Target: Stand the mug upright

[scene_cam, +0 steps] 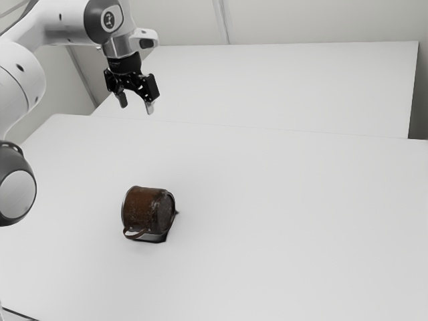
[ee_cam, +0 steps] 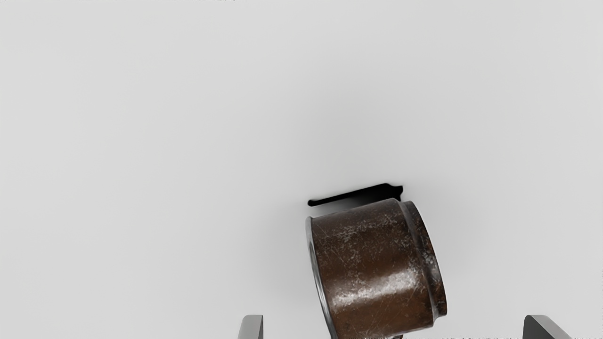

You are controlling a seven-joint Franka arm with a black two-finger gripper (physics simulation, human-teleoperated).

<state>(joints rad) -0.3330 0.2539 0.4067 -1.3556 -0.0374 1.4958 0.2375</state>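
My gripper point(scene_cam: 136, 107) hangs high over the table in the exterior view, its two fingers spread apart with nothing between them. Below it, a rusty brown metal mug point(scene_cam: 146, 210) lies on its side, its rim toward the exterior view's left, its base toward the right and its handle low on the near side. In the wrist view the mug point(ee_cam: 377, 268) lies beneath the gripper point(ee_cam: 393, 327), within the span of the fingers but well below them. The mug's handle is mostly out of sight there.
A white table point(scene_cam: 281, 221) bears the mug. Beyond its far edge is another white surface point(scene_cam: 267, 87), with pale walls behind. A dark shadow lies against the mug's side.
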